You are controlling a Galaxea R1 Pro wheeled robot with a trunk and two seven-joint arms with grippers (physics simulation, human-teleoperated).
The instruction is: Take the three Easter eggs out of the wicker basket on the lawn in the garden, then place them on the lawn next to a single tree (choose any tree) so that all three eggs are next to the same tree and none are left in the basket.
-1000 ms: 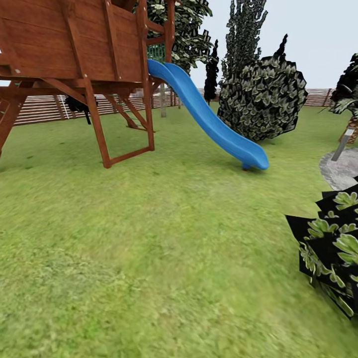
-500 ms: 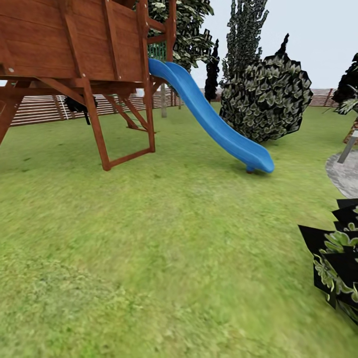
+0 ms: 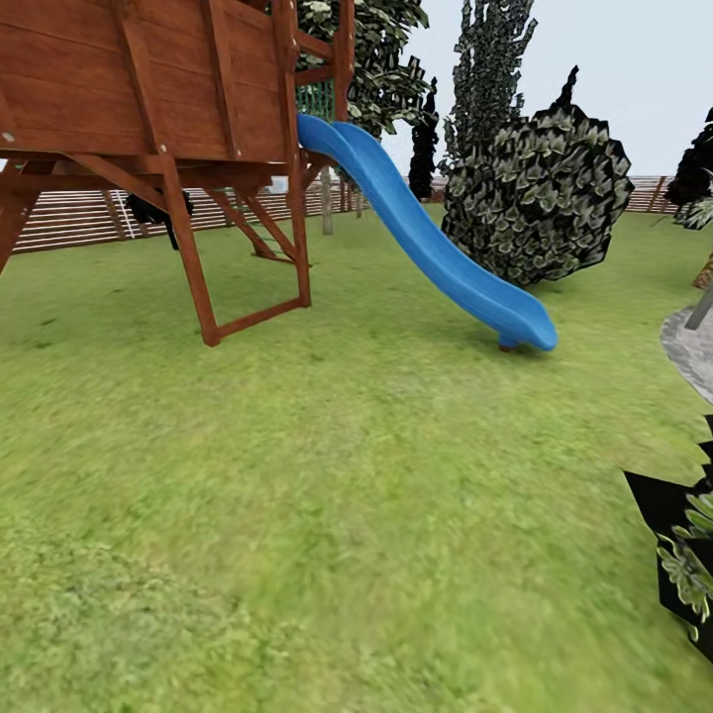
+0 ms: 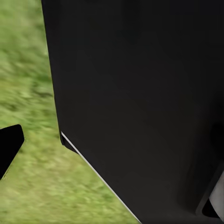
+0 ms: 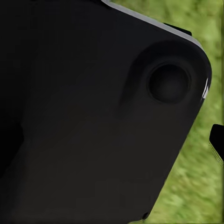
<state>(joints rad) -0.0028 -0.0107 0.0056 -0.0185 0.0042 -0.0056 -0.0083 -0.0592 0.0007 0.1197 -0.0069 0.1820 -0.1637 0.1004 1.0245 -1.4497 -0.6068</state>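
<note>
Head view: broad mottled green lawn [image 3: 327, 475] across the foreground, ringed at the back by a brown slatted wooden fence [image 3: 69, 218]. Reddish-brown wooden play tower [image 3: 149, 109] on slanted legs at upper left, with a curved bright blue plastic slide [image 3: 426, 243] coming down from its deck onto the grass. Round dark green-and-white speckled bush [image 3: 540, 198] just behind the slide's foot. Grey paved patch [image 3: 690, 347] at the right edge; blocky black-and-green foliage [image 3: 688, 555] near the lower right corner. Left wrist view: large black robot panel [image 4: 140, 102] over blurred grass. Right wrist view: rounded black robot housing [image 5: 93, 116], grass beside it. Gripper states: cannot tell.
</note>
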